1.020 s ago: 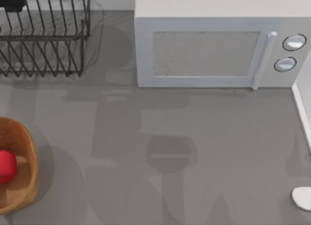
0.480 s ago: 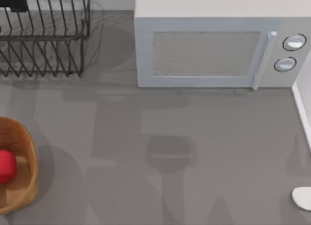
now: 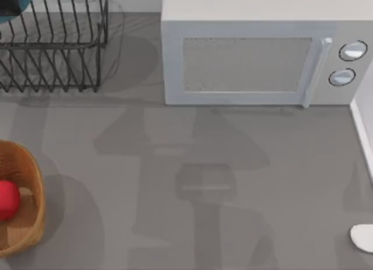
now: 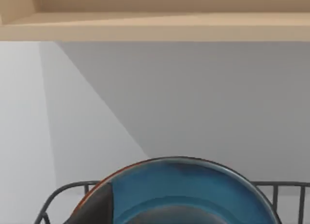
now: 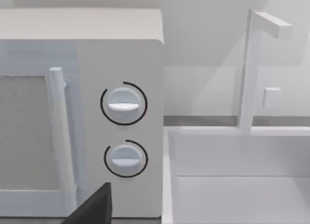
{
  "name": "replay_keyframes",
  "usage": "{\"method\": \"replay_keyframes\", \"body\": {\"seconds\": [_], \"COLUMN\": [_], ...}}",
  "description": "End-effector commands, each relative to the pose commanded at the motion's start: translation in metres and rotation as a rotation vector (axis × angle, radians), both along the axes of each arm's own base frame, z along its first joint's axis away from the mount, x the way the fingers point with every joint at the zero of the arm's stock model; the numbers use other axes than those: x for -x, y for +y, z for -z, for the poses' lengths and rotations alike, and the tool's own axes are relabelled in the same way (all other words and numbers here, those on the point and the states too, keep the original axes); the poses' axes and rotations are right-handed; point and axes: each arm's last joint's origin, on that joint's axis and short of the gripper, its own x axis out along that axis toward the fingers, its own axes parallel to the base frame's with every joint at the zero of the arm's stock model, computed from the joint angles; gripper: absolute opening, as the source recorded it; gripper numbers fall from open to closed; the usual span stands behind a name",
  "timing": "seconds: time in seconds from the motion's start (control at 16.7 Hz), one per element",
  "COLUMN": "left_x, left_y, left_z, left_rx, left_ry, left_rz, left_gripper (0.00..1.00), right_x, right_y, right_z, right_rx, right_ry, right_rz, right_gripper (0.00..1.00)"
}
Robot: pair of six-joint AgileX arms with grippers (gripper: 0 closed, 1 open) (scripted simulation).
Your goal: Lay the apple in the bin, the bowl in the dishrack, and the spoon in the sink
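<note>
Glazed teal-blue bowl (image 4: pixel 189 195) carried tipped on its side just above the black thin-wire dishrack (image 3: pixel 55 48), likely for lowering between prongs. Left tool visible, gripping the bowl's rim. Red apple (image 3: pixel 8 199) inside tan woven bin (image 3: pixel 34 194), far from rack. White spoon (image 3: pixel 363 237) cut off at counter edge.

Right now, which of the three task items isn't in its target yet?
The spoon: it lies on the counter at the table's right edge, outside the sink. The apple sits in the bin, the bowl at the dishrack.
</note>
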Motion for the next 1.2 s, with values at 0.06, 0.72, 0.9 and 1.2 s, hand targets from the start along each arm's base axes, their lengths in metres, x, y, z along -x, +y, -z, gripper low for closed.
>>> {"method": "replay_keyframes", "body": {"seconds": [0.06,0.72,0.9,1.2], "left_x": [0.013,0.176,0.204,0.22], "left_y": [-0.002,-0.017,-0.02,-0.021], "left_z": [-0.005,0.025,0.052,0.091], "left_rx": [0.0,0.004,-0.001,0.0], "left_ry": [0.0,0.028,0.018,0.025], "left_rz": [0.001,-0.003,0.005,-0.004], "left_gripper": [1.0,1.0,1.0,1.0], "right_x": [0.0,0.0,0.0,0.0], "right_y": [0.0,0.0,0.0,0.0], "right_z": [0.0,0.0,0.0,0.0], "right_rx": [0.0,0.0,0.0,0.0], "right_ry": [0.0,0.0,0.0,0.0], "right_rz": [0.0,0.0,0.0,0.0], "right_gripper": [1.0,1.0,1.0,1.0]}}
